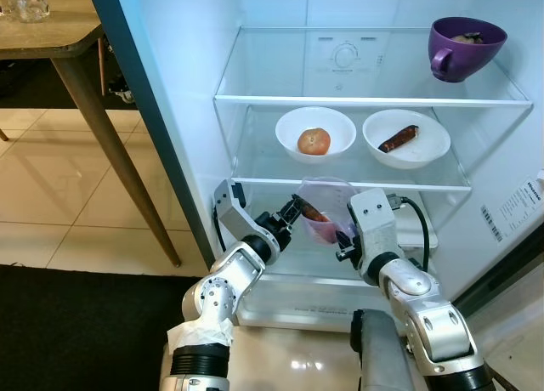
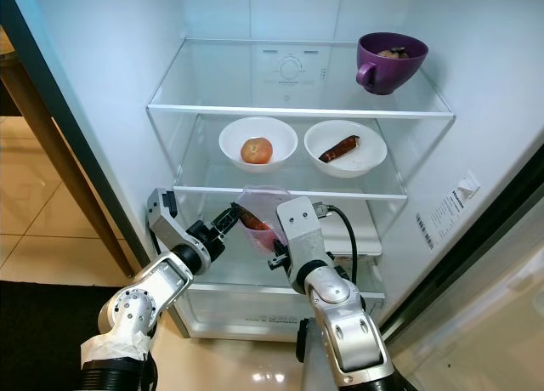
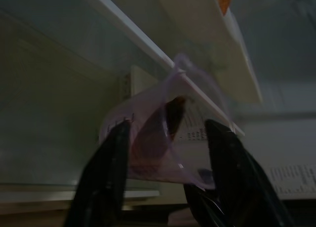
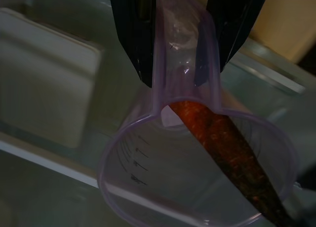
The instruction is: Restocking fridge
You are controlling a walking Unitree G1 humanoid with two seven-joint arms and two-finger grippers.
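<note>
Now I see a clear purple plastic measuring cup [image 4: 197,172] with a reddish-brown sausage [image 4: 224,148] under the fridge's middle glass shelf [image 1: 348,184] | right gripper [image 4: 178,64] pinches its handle | left gripper [image 3: 170,143] gapes wide beside it, holding nothing.

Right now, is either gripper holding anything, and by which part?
The right gripper holds the clear purple plastic measuring cup by its handle, with a sausage inside. The left gripper brackets the cup's body, fingers open.
</note>
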